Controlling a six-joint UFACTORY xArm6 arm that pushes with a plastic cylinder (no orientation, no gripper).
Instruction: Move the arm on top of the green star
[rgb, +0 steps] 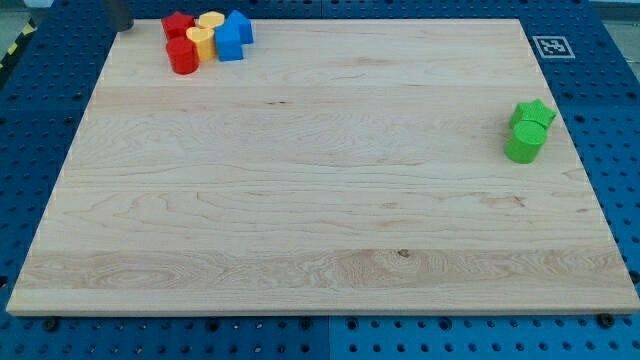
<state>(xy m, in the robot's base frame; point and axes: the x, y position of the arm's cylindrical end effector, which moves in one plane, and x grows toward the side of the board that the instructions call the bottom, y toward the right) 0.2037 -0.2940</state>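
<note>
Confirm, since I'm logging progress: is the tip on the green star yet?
Not yet. My tip sits at the view's top left, beside the red blocks; the green star lies far right, untouched.

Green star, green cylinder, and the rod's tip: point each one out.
green star (535, 112), camera view, on its top face.
green cylinder (524, 144), camera view, on its side below the top face.
my tip (122, 28), camera view, at the rod's lower end, the view's top left, far from the green blocks.

A pale wooden bench (320, 220) lay on a blue perforated metal base (615, 120), evenly lit, beside a black-and-white marker tag (551, 46).
</note>
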